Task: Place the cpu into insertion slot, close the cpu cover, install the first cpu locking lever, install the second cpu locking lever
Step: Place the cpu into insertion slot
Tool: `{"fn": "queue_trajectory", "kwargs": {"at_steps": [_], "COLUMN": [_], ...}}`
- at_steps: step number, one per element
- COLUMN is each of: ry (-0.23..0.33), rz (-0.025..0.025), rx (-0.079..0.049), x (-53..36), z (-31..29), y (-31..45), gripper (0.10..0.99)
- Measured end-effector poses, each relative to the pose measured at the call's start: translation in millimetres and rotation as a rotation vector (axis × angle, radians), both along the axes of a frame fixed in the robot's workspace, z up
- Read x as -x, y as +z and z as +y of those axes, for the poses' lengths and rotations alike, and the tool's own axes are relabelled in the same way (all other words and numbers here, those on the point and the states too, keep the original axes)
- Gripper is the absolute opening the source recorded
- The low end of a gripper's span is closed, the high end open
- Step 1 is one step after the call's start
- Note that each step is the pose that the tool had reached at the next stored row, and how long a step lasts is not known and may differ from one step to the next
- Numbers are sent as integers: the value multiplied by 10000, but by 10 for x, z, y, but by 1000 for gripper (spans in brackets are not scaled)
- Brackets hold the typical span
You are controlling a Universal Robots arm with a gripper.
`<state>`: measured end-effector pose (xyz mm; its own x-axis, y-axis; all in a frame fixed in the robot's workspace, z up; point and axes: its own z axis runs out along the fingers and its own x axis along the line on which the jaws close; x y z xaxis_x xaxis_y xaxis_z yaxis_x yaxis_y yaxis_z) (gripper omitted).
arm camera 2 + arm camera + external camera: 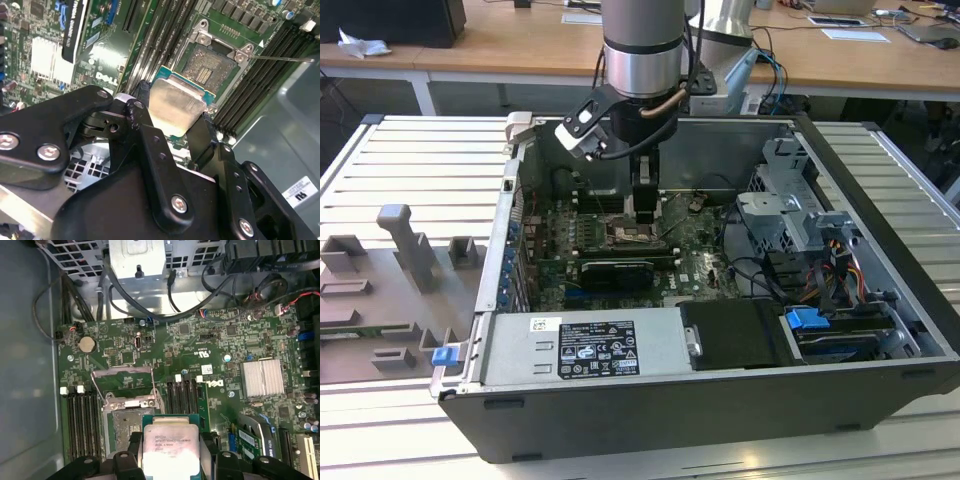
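Note:
My gripper (pixel 172 120) is shut on the cpu (pixel 175 105), a small square chip with a pale metal face and a green edge, pinched between two black fingers (pixel 141 117). In the first wrist view the cpu (pixel 170 447) hangs over the near edge of the insertion slot (pixel 125 422). The slot's dark pin field (pixel 207 70) lies open and bare. The cpu cover (pixel 122 374) stands swung up behind the slot. A thin metal lever (pixel 280 59) sticks out to one side. In the exterior view the gripper (pixel 642 215) reaches down into the open computer case, just above the slot (pixel 632 236).
Long black memory slots (pixel 82 422) flank the socket on both sides. A silver heatsink (pixel 262 377) and a black card (pixel 615 272) sit nearby. Cables and a drive cage (pixel 790 215) fill the exterior view's right. Grey fixtures (pixel 410 250) stand outside the case.

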<state>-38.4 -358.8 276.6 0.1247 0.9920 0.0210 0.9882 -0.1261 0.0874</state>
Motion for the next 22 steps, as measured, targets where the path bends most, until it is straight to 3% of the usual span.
{"fn": "queue_trajectory", "kwargs": {"at_steps": [2, 8, 10, 17, 22], "ry": [-83, 771, 826, 1104, 1111], "rz": [-1, -3, -4, -13, -14], "rx": [-3, -3, -8, -8, -10], "x": [4, 7, 31, 39, 44], "z": [7, 14, 47, 103, 121], "y": [-61, -152, -221, -352, -389], "gripper": [537, 537, 537, 537, 537]}}
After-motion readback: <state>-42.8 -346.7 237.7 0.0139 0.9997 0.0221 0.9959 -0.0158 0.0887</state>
